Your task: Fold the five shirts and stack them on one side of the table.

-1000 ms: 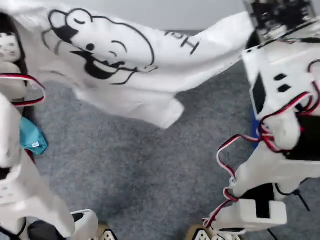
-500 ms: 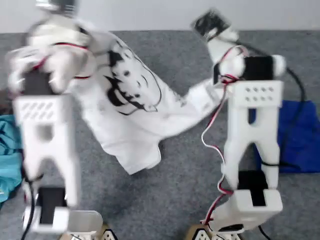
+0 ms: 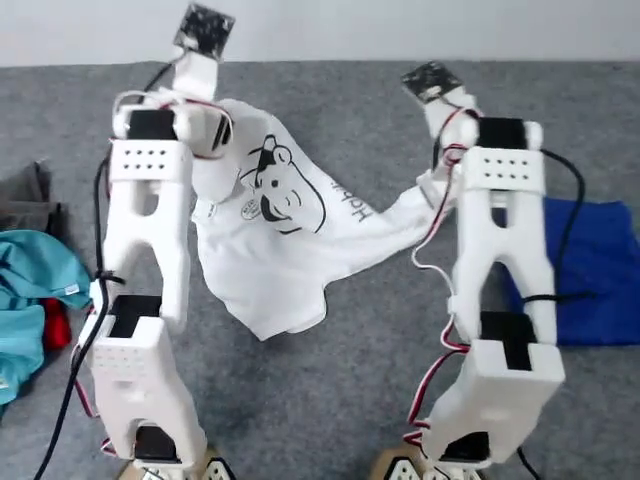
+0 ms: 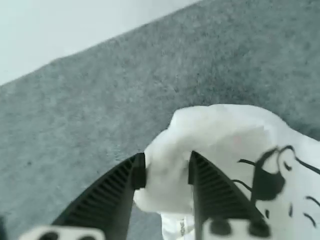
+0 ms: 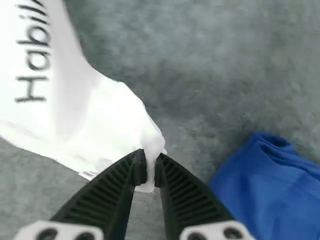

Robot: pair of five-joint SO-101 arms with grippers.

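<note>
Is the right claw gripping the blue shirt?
No, the right claw is pinched on an edge of the white shirt, while the blue shirt lies apart from it.

The white shirt (image 3: 280, 250) is spread between the left claw (image 4: 166, 170) and the right claw (image 5: 148, 170), barring the straight way from one to the other. Past both claws, toward the wall, the grey worktop (image 3: 330, 90) lies open. A blue shirt (image 5: 265, 195) lies close outside the right claw. A teal shirt (image 3: 35, 290) is heaped well outside the left claw, back toward that arm's base.
</note>
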